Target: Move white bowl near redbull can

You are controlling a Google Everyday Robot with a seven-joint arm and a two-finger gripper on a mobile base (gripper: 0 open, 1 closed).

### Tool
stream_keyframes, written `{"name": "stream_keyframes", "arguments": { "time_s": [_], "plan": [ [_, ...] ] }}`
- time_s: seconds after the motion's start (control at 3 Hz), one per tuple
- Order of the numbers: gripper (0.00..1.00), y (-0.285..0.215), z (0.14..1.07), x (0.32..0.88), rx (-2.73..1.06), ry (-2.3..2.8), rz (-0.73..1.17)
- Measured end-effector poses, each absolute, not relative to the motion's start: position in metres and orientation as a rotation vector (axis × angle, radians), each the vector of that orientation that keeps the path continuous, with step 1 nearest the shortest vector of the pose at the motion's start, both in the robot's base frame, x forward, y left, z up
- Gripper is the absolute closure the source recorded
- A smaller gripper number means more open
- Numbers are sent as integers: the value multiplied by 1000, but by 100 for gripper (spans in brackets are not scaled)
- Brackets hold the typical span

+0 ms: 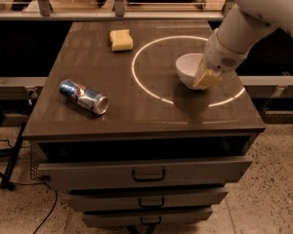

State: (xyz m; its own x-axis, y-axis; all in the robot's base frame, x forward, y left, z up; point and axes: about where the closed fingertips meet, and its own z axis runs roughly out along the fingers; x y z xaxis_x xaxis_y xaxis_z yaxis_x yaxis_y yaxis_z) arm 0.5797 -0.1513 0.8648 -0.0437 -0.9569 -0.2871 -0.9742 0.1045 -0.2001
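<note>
At one white bowl [187,68], jaws — one redbull can [84,96].

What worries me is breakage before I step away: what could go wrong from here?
The pincer is at the white bowl on its right rim, so the bowl might tip or slip when moved. The Red Bull can lies on its side near the cabinet top edge; a bump from the bowl could roll it off.

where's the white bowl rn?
Camera view, right half of the table: the white bowl sits inside the white ring, with the gripper at its right rim; the redbull can lies well to its left.
</note>
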Motion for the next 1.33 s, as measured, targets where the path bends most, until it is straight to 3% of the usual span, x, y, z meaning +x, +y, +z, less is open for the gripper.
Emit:
{"name": "stream_keyframes", "arguments": {
  "time_s": [0.33,0.67,1.33],
  "plan": [
    [100,-145,882,577,-1900,1996,25],
    [100,-139,886,577,-1906,1974,9],
    [100,-70,932,564,-1999,1706,-159]
  ]
}}
